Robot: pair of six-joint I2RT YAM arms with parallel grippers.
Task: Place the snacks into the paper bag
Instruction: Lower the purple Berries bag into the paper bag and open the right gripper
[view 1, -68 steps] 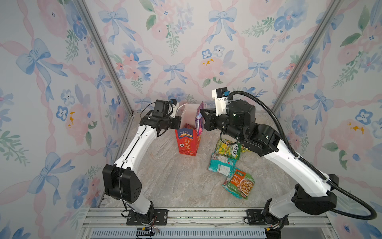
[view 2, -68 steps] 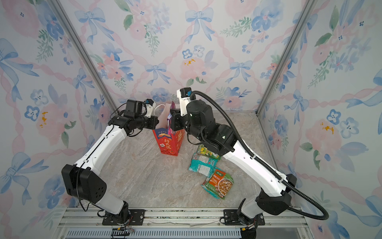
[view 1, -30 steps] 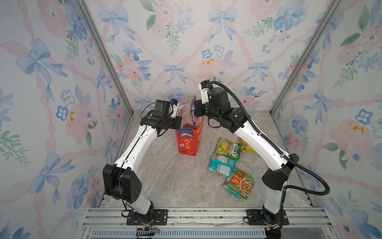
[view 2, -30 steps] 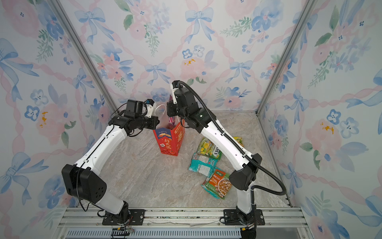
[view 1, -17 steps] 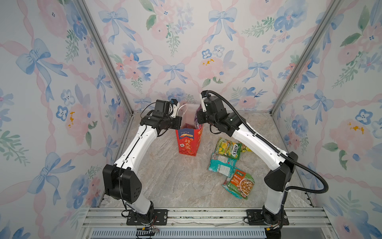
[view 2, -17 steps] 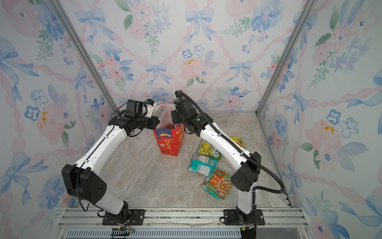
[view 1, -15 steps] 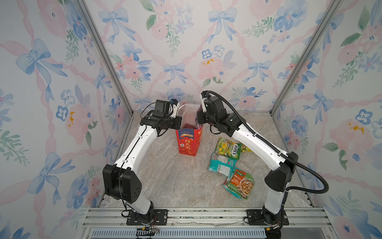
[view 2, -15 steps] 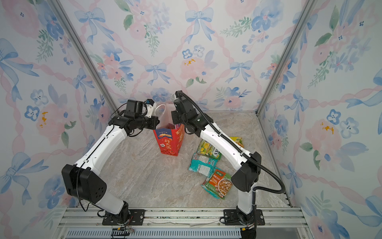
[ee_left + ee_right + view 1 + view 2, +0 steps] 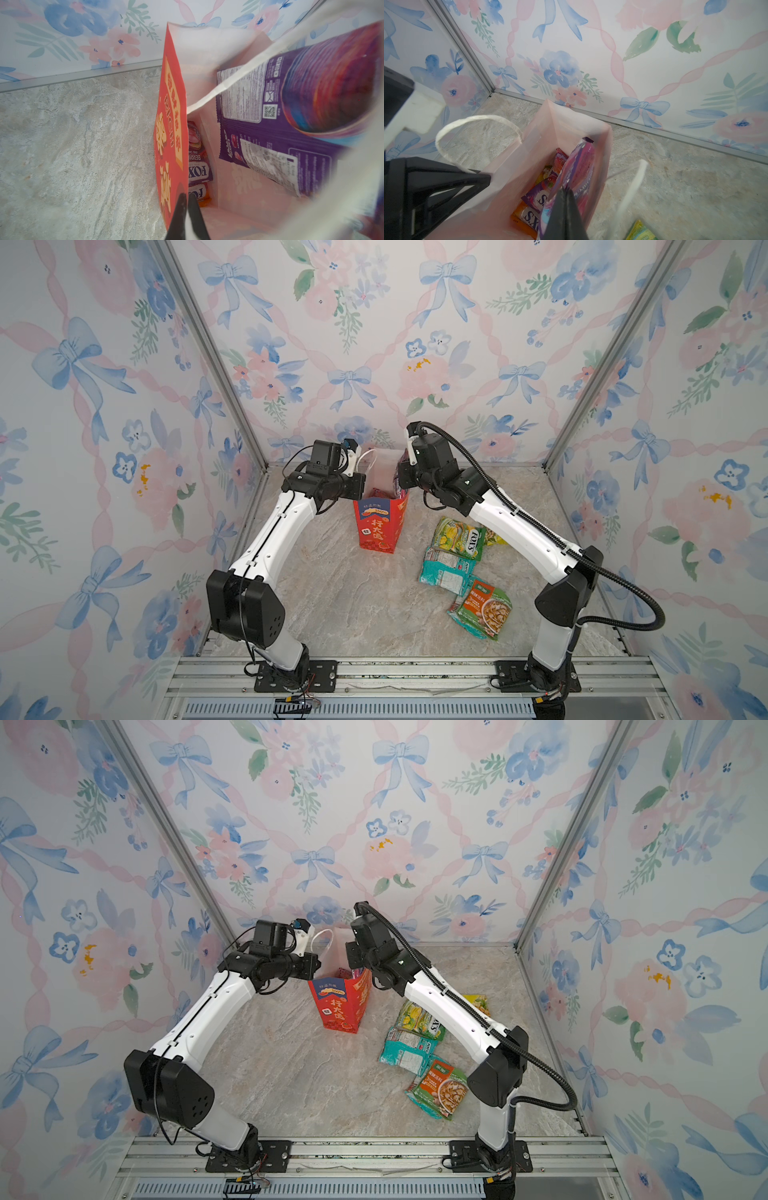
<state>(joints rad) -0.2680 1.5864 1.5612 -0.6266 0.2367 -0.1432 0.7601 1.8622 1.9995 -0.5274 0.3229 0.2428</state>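
The marble-patterned table (image 9: 340, 605) is walled on three sides by floral wallpaper with blue bows. Both white-and-black arms reach in from the near rail toward the far middle of the table, where the red paper bag (image 9: 380, 526) stands upright with its mouth open, gold and white Chinese characters on its near face.

The left gripper (image 9: 186, 204) has its jaws closed on the bag's left wall at the rim, one finger on the red outer side and one on the pale inner side. One white cord handle (image 9: 467, 133) loops up beside it.

The right gripper (image 9: 563, 199) is pinched shut on the magenta packet (image 9: 577, 166), which hangs down inside the bag's mouth; in the left wrist view its purple printed back (image 9: 270, 133) fills the right side of the bag's inside. Beneath it, at the bottom of the bag, lie a purple packet (image 9: 538, 192) marked FOX'S and an orange packet (image 9: 522, 214), also marked FOX'S.

Four packets remain on the table to the right of the bag, in both top views. The yellow-green packet (image 9: 459, 537) marked FOX'S lies nearest the bag, partly under the right arm, with the yellow packet (image 9: 478, 1002) showing just past that arm. The teal packet (image 9: 444, 572) touches the yellow-green one on its near side, and the green packet (image 9: 480, 608), with a picture of food on an orange panel, overlaps the teal one's near corner.
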